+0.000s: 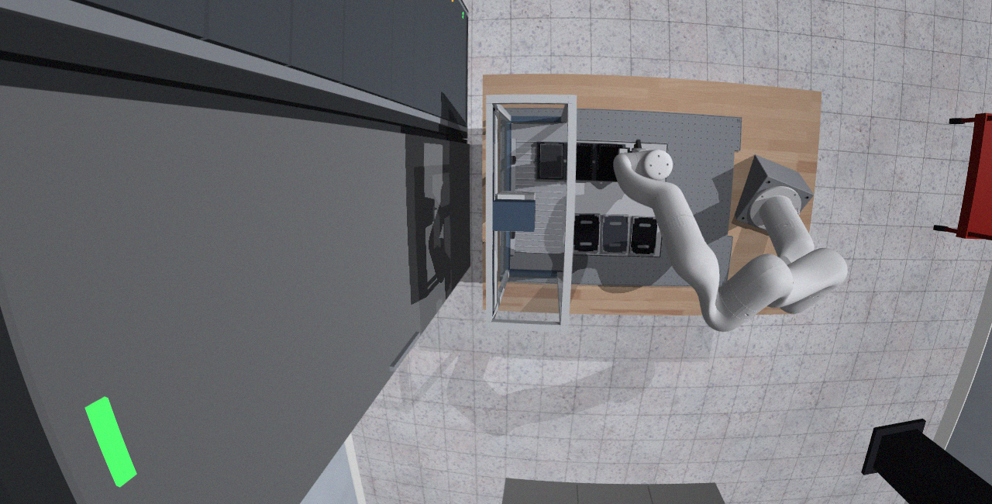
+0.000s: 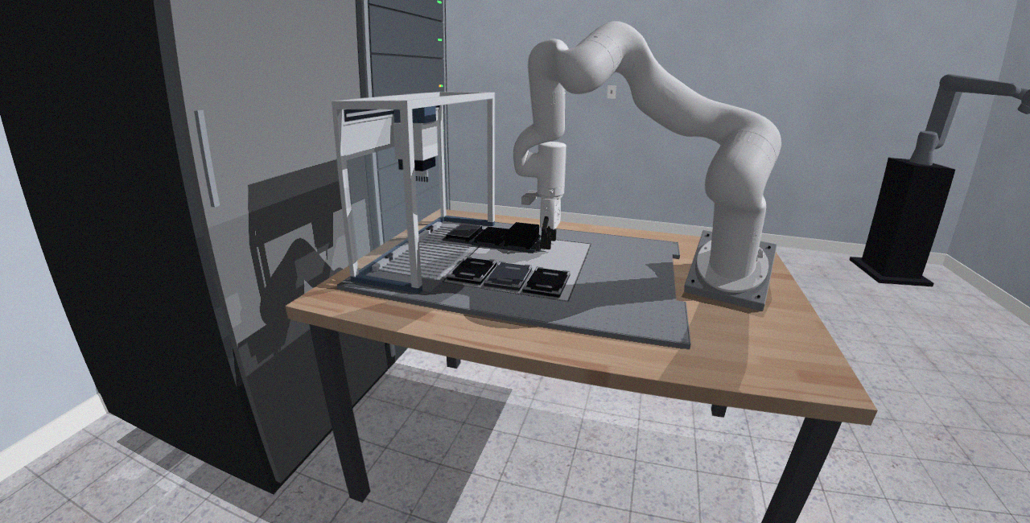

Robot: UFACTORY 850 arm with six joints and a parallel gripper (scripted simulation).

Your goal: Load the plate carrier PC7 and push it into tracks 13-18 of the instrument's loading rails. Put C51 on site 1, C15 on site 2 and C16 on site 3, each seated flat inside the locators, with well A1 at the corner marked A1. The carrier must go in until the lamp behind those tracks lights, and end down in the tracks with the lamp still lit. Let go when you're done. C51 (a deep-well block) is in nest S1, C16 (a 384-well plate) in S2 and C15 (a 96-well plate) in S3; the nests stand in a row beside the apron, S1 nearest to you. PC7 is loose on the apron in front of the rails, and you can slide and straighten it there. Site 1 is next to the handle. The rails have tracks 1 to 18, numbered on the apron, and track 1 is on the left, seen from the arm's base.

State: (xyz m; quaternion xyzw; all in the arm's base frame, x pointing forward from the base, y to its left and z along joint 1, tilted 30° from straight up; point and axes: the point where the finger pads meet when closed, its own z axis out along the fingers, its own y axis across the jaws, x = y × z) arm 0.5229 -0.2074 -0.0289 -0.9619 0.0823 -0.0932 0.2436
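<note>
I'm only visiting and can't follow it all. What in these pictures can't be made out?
- Gripper fingers: too small in the exterior view, hidden under the wrist in the top view.
- Lamp behind the rails: not discernible, instrument frame in the way.
- A1 marks on the plate carrier: too small.
</note>
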